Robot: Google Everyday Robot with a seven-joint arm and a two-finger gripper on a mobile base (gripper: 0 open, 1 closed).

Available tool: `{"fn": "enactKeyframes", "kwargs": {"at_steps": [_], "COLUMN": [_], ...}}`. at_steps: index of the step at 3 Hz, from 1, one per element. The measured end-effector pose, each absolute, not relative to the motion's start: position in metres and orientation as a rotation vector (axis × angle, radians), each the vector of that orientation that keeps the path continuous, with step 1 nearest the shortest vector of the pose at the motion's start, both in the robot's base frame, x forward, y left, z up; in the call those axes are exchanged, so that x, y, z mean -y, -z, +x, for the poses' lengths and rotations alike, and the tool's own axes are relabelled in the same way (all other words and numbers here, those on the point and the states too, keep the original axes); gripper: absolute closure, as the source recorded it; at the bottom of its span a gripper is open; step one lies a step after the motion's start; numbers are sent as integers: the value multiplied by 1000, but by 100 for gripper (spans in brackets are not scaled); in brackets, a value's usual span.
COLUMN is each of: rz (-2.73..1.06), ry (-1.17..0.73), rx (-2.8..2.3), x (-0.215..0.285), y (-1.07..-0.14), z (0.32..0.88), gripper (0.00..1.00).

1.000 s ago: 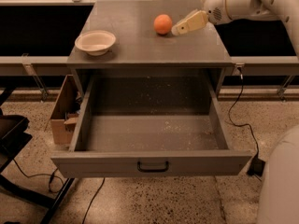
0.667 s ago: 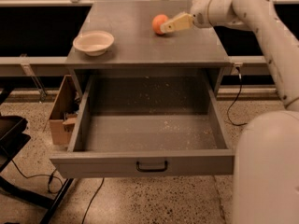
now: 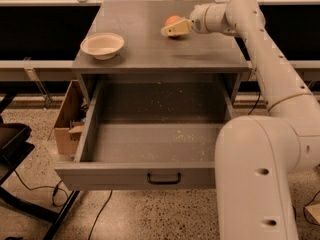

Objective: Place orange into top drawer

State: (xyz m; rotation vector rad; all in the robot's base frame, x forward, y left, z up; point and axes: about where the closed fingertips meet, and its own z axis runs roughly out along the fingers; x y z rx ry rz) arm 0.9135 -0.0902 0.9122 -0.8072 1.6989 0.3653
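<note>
Item under inspection: the orange [image 3: 173,19]. I find it on the table [image 3: 150,51], at the rear and to the right of centre, with only its upper part showing. It is not in the top drawer [image 3: 125,176].

Change noted: one second ago the pincer [image 3: 169,30] stood to the right of the fruit with its tip right at the fruit's edge. It has since moved further in and now sits directly in front of the orange, covering its lower half. The fruit has not visibly moved on the table.

Pincer state: it is apart, not clamped on the orange, but I cannot tell whether it touches the fruit at all.

Surroundings: a cream bowl [image 3: 102,45] sits well apart at the left of the table. The drawer below is pulled fully out, its speckled floor bare and its handle [image 3: 164,178] facing me.

Assessment: the approach is still under way and the grasp is the next step. Lift and transfer into the drawer are outstanding.
</note>
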Motion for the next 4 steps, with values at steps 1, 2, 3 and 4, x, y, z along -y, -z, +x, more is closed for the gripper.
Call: {"fn": "enactKeyframes", "kwargs": {"at_steps": [1, 2, 3, 4], "rz": [-795, -776, -756, -731], "ry": [-355, -356, -358, -356], "rx": [-1704, -1705, -1703, -1712], "x": [86, 81, 74, 68], "y": [-898, -890, -886, -881], "z": [933, 946, 954, 962], "gripper": [0, 0, 0, 0]}}
